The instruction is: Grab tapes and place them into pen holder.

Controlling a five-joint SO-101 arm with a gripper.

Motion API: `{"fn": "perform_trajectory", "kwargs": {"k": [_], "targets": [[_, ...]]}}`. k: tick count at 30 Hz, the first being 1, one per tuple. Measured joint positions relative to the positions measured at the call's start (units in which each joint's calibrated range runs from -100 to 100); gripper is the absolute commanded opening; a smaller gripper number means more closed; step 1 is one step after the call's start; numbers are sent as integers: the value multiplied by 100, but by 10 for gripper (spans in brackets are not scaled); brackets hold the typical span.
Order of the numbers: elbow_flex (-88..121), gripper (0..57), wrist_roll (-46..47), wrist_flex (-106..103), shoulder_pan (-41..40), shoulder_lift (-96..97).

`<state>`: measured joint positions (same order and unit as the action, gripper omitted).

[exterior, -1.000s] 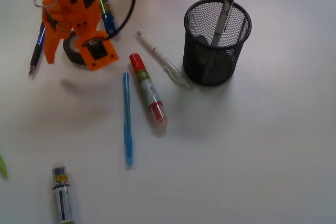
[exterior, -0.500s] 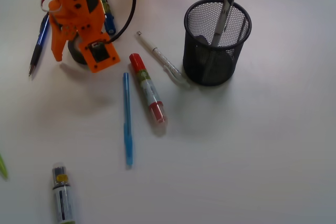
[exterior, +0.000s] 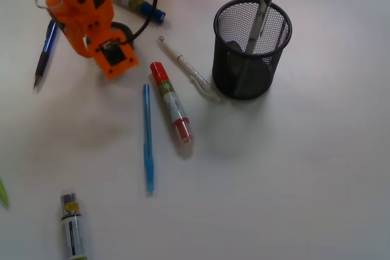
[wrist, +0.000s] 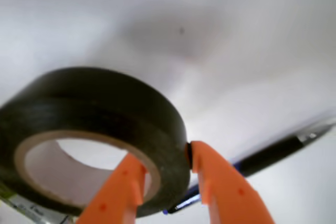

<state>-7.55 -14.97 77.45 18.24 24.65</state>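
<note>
A black tape roll point(wrist: 105, 108) with a pale inner core fills the wrist view. My gripper point(wrist: 165, 158) is shut on its wall, one orange finger point(wrist: 126, 187) inside the ring and the other point(wrist: 220, 182) outside. In the front view the orange gripper point(exterior: 113, 35) hangs at the upper left, and only a black arc of the tape point(exterior: 124, 28) shows beside it. The black mesh pen holder point(exterior: 251, 47) stands upright well to the right. It holds a grey pen and a dark shape low inside that I cannot identify.
Between gripper and holder lie a clear pen point(exterior: 189, 68), a red-capped glue stick point(exterior: 170, 103) and a blue pen point(exterior: 147, 138). A dark blue pen point(exterior: 44, 53) lies at the left, also seen under the tape as the pen point(wrist: 283, 148). A marker point(exterior: 134, 1) lies up top and a glue stick point(exterior: 72, 226) at the bottom left.
The gripper has closed on the black tape and shifted up and right with it. The yellow-and-blue marker now lies slanted to the gripper's right.
</note>
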Motion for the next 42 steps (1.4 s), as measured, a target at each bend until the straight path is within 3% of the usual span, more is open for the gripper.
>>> {"fn": "perform_trajectory", "kwargs": {"k": [9, 23, 30, 42], "targets": [[-3468, 3, -186, 1970, -311, -592], [-4025, 3, -1255, 1771, -3448, -1028], [-3962, 3, -1328, 1469, -3774, -200], [-3962, 4, -1382, 1892, -3581, 253]]}}
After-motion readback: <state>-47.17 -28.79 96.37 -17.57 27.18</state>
